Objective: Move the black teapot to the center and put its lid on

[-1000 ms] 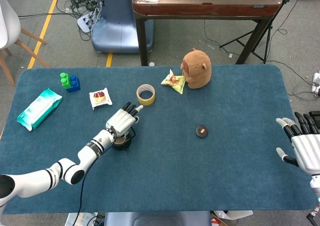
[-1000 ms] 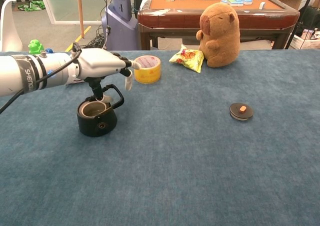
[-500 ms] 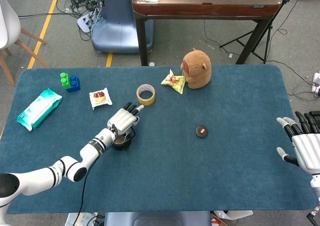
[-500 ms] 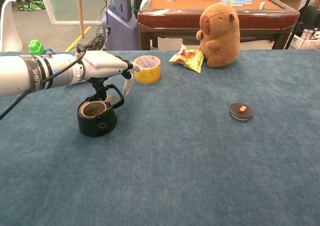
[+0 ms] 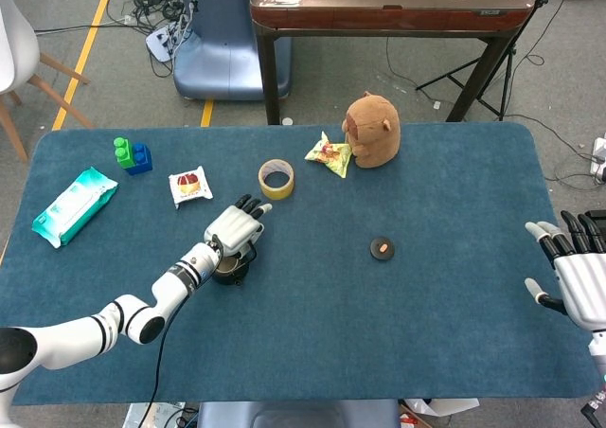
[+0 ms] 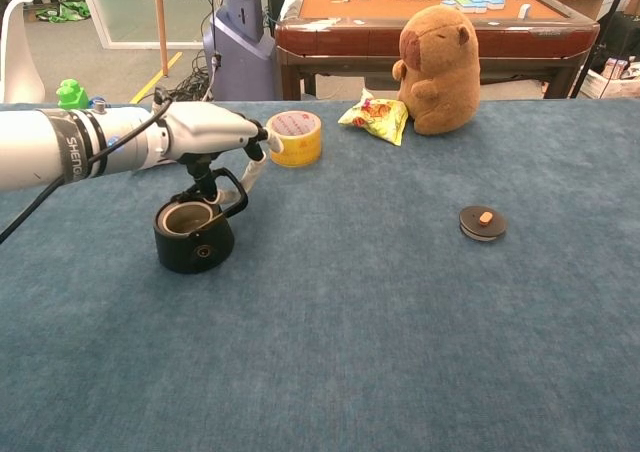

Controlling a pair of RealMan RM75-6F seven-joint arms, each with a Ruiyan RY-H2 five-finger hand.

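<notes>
left hand hovering right over black teapot, can't tell if actually pinching handle. lid sits well apart. right hand spread, idle.

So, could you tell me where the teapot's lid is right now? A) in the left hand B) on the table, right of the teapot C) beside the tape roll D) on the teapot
B: the lid lies alone on the table, well right of the open teapot, which the left hand hovers over.
</notes>
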